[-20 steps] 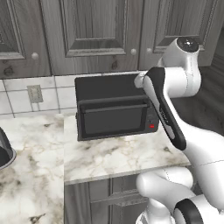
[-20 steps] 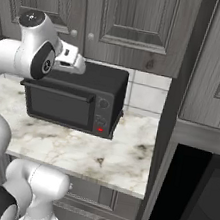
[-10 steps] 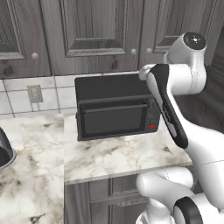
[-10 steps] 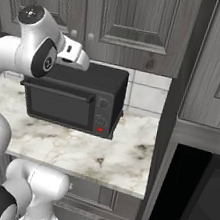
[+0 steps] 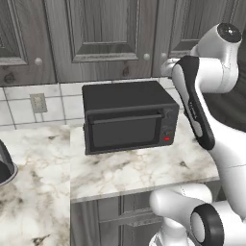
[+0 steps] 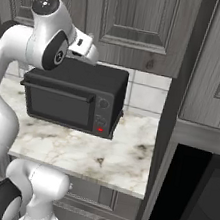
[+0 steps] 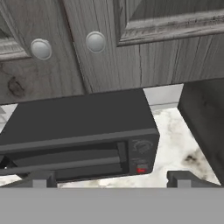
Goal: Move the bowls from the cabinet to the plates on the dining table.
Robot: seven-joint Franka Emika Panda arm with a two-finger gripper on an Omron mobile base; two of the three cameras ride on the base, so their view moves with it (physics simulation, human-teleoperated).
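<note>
Hand wide open, near closed cabinet above microwave.

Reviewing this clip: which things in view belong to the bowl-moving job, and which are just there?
Part of the job:
- cabinet, doors shut, two round knobs close ahead in the hand view
- gripper, open, holding nothing

Just there:
- microwave on the marble counter
- wall outlet
- built-in oven

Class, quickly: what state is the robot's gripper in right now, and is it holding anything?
Gripper: open, fingers spread wide, holding nothing, facing the closed grey wood-grain cabinet doors above the black microwave.
</note>
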